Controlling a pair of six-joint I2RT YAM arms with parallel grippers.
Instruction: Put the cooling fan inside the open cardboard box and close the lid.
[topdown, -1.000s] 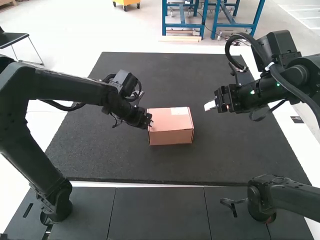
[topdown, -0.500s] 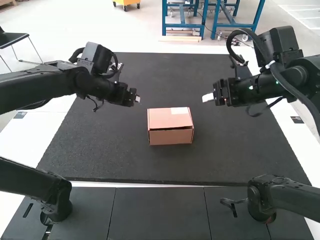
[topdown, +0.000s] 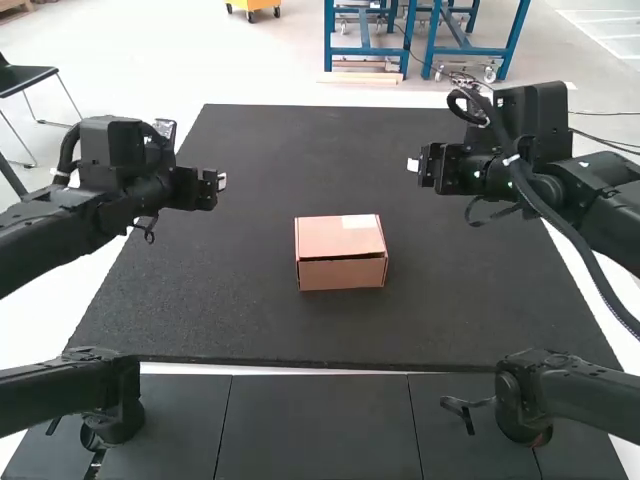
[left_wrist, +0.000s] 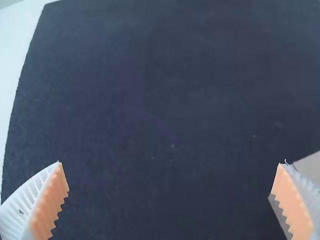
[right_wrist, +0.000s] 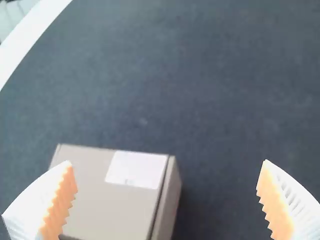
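A brown cardboard box (topdown: 340, 250) with its lid down sits in the middle of the black mat (topdown: 450, 300); a white label is on its top. The right wrist view looks down on the box (right_wrist: 115, 195) from a distance. My left gripper (topdown: 214, 180) hangs open over the mat's left side, well away from the box, nothing between its orange-padded fingers (left_wrist: 50, 200). A grey corner of the box (left_wrist: 310, 165) shows beside one finger in the left wrist view. My right gripper (topdown: 414, 164) is raised to the right of and beyond the box, open and empty.
The mat covers most of the white table (topdown: 60, 290), with bare mat all around the box. Both arm bases stand at the near edge. A chair (topdown: 30, 85) stands off the table at far left.
My left gripper has pulled back from the box's left side, up and to the left. My right gripper has risen and drawn slightly away. The box has not moved.
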